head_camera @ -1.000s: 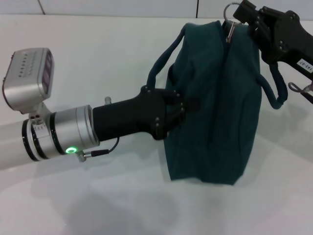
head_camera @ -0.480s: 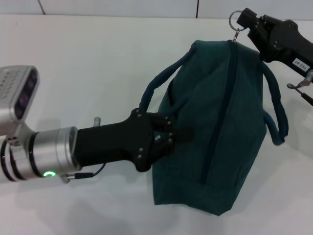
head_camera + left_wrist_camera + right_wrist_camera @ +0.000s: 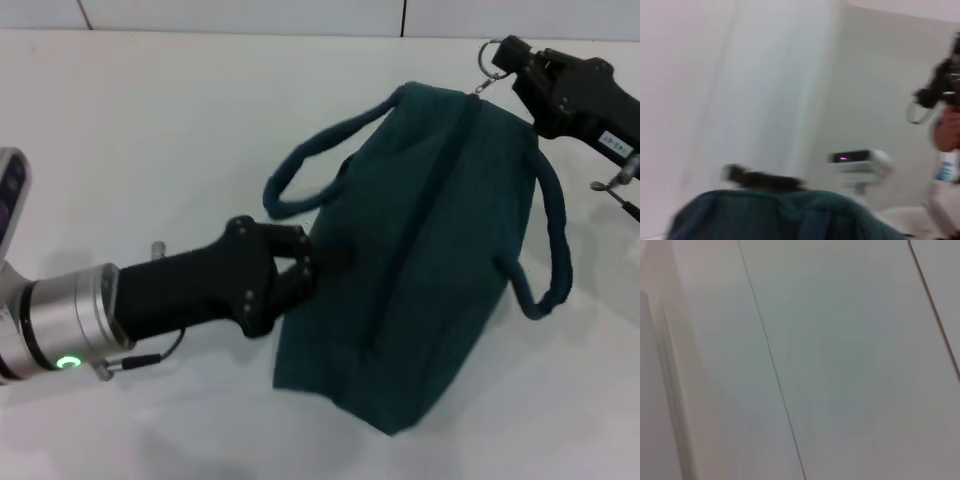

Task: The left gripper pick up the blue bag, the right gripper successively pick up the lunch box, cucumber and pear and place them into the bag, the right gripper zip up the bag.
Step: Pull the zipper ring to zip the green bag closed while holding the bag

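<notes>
The blue bag [image 3: 430, 250] leans over on the white table, its zipper line running closed along its top. My left gripper [image 3: 305, 262] is clamped on the fabric of the bag's left side. My right gripper [image 3: 507, 58] at the far right holds the metal ring pull [image 3: 489, 55] at the end of the zipper. One loop handle [image 3: 300, 175] sticks out to the left and the other [image 3: 550, 250] hangs to the right. In the left wrist view the blue bag [image 3: 790, 215] shows only as a blurred top edge. The lunch box, cucumber and pear are out of view.
The white table [image 3: 180, 120] stretches to the left and front of the bag. A wall with a dark seam [image 3: 404, 15] runs along the back. The right wrist view holds only pale panels with thin seam lines.
My left arm has drawn back to the left, dragging the bag's base with it so the bag tilts more. The right gripper stays on the ring pull, shifted slightly right.
</notes>
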You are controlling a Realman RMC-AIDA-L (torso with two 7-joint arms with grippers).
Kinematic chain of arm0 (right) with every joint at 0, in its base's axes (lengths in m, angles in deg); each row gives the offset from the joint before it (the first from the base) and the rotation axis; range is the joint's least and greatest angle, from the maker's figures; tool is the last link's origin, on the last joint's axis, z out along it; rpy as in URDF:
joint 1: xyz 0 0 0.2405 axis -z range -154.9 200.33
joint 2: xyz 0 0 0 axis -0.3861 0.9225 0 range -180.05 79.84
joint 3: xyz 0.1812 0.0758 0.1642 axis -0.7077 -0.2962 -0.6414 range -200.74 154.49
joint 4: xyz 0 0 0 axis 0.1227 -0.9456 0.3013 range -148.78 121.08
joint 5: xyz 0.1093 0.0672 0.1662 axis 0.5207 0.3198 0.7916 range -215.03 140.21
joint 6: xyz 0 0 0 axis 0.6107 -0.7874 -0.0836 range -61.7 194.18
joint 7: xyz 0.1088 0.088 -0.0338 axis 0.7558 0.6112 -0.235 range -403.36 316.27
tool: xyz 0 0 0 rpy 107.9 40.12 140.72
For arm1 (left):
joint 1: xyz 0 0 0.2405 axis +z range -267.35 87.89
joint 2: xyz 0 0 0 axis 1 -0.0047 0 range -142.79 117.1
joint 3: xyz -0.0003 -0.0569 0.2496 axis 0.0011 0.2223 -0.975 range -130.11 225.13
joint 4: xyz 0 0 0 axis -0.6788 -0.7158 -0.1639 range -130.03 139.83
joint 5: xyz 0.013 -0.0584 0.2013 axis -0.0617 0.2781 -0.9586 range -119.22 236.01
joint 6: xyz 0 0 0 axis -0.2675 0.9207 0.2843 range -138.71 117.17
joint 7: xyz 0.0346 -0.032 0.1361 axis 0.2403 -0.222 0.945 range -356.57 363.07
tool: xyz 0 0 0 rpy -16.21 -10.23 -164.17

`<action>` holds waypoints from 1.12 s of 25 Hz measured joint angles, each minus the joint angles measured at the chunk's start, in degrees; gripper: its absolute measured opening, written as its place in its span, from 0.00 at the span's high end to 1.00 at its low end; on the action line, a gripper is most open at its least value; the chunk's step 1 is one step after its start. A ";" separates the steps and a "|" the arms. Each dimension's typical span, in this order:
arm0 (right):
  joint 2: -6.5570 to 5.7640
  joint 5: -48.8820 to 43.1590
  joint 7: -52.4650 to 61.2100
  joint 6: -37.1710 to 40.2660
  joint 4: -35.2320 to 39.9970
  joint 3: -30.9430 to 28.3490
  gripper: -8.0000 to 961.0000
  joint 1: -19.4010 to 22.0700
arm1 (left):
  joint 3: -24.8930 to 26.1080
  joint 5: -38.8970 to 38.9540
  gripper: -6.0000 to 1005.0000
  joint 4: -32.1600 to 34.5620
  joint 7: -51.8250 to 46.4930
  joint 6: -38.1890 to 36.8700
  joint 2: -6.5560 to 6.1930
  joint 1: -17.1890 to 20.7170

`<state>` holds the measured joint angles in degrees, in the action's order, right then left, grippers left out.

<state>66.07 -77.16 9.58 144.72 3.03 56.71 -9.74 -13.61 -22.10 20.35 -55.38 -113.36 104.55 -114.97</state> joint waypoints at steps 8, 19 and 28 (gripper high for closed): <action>-0.26 2.78 -0.90 6.46 2.80 -0.07 0.98 5.69 | 4.87 0.21 0.93 0.02 -0.41 7.69 1.57 1.10; -0.26 3.42 -0.49 8.60 2.61 -0.03 0.98 7.54 | 9.17 4.90 0.60 1.13 -1.37 5.17 2.10 5.07; -0.34 3.55 -0.39 8.40 2.44 -0.11 0.98 7.61 | 9.27 0.23 0.36 21.64 -23.79 4.38 0.61 6.18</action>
<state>65.73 -73.61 9.18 153.12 5.48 56.59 -2.12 -4.33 -21.87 41.99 -79.17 -108.98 105.16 -108.79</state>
